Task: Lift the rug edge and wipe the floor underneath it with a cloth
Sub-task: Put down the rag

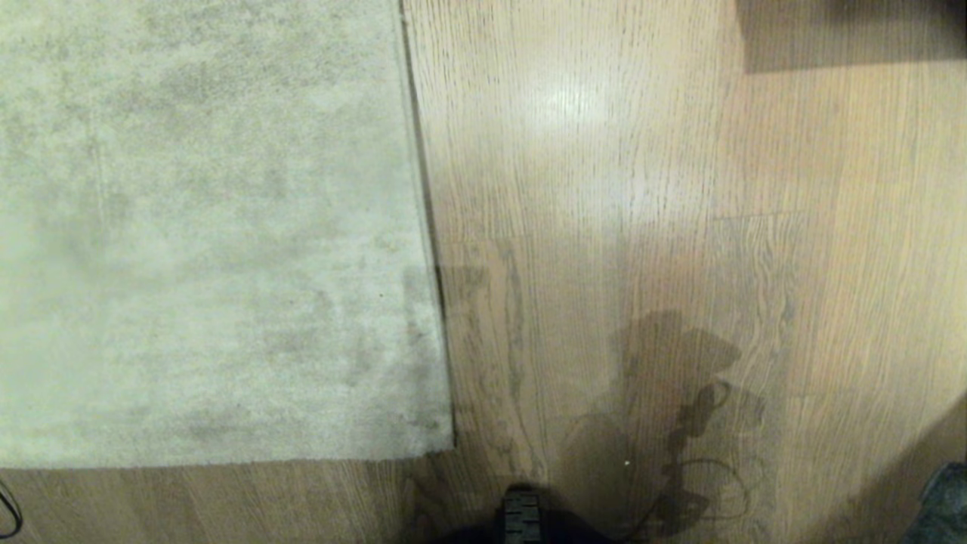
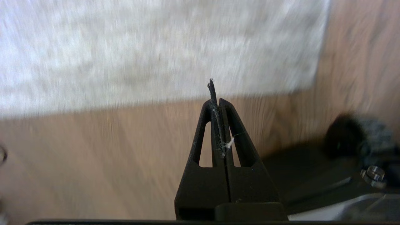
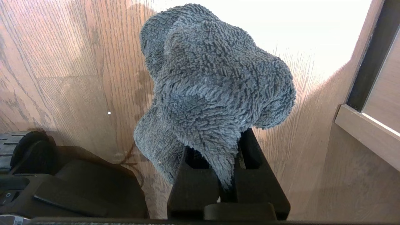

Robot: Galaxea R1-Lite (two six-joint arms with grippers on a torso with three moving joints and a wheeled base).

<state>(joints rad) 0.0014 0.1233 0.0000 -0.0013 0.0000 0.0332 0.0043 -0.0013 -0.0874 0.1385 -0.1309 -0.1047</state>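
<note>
Rug edge (image 1: pixel 423 189) is seen flat on the floor (image 1: pixel 642 227) in the head view, its straight border running away from the robot and ending in a near corner (image 1: pixel 451 447) close to the robot's base (image 1: pixel 521 517). Pale mottled pile is spread over the left half of that view; oak-look planks with dark grain and a bright sheen patch are laid out to the right. A shadow of the robot is cast on the planks just right of the corner.

Neither arm is shown in the head view. Left claw (image 2: pixel 216 93) is viewed from its own wrist camera, with fingers (image 2: pixel 200 131) pressed together and nothing gripped; a few pale fibres are caught between them. It is held above bare floor, with the rug's near border (image 2: pixel 156 98) ahead of it and apart from it.

Right claw (image 3: pixel 228 175) is seen in its wrist view pinching the cloth (image 3: pixel 212 93), a dark grey fluffy rag bunched up above the fingers. The cloth is held clear of the floor, beside the robot's dark base, with a wooden furniture edge (image 3: pixel 365 134) near on the other side.
</note>
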